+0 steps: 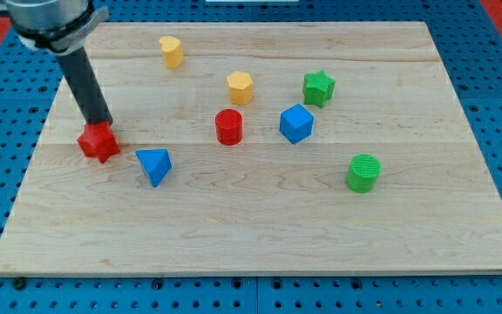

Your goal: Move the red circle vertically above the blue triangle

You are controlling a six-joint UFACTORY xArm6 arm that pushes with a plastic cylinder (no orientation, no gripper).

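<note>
Counting eight blocks, perhaps; two red (228, 126).

The arm shows only its lowest part. At the view's top left corner sits a round housing, dark grey to black, with a pale silver-white band running around its lower edge. From under that band a straight rod (85, 85) comes out, matte black, round in section and of even thickness along its whole length, with a faint lighter sheen down one side. Small pale dots, like screws, run around the housing's lower edge; no cables can be made out. The tip (99, 124) is plain and blunt
</note>
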